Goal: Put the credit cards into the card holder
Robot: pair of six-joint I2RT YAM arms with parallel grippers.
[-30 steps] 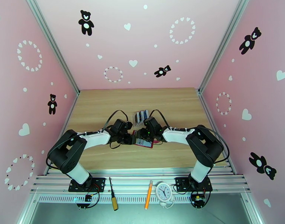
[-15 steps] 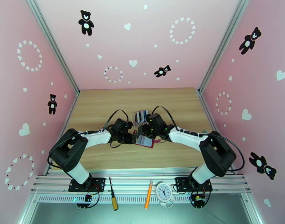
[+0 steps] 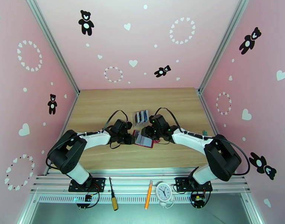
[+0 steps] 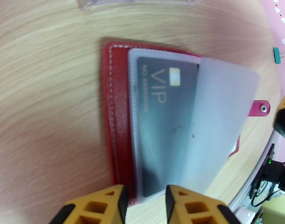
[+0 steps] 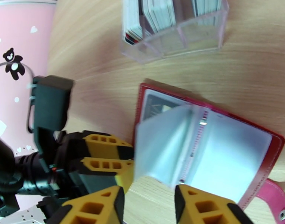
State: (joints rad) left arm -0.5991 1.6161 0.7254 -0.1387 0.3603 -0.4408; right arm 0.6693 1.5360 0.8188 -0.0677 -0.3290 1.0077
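The dark red card holder [image 3: 145, 142] lies open on the wooden table, between both grippers. In the left wrist view the card holder [image 4: 118, 109] shows a dark VIP credit card [image 4: 164, 120] inside a clear pocket, with one frosted pocket leaf [image 4: 220, 120] curling up. My left gripper [image 4: 144, 202] stands over the holder's near edge with its jaws a little apart, and that edge lies between the fingers. My right gripper [image 5: 149, 202] hovers open just off the raised leaf [image 5: 161, 146]. More credit cards [image 5: 157, 15] stand in a clear rack [image 5: 179, 38].
The clear rack [image 3: 141, 116] stands just behind the holder. A small green clip [image 3: 204, 132] lies to the right. A screwdriver [image 3: 113, 198], an orange pen [image 3: 148, 199] and a small clock [image 3: 164, 192] rest on the near rail. Pink walls close three sides.
The right arm's elbow has swung out to the right and its gripper has drawn back a little over the holder, uncovering the pocket leaves. The left arm has barely moved.
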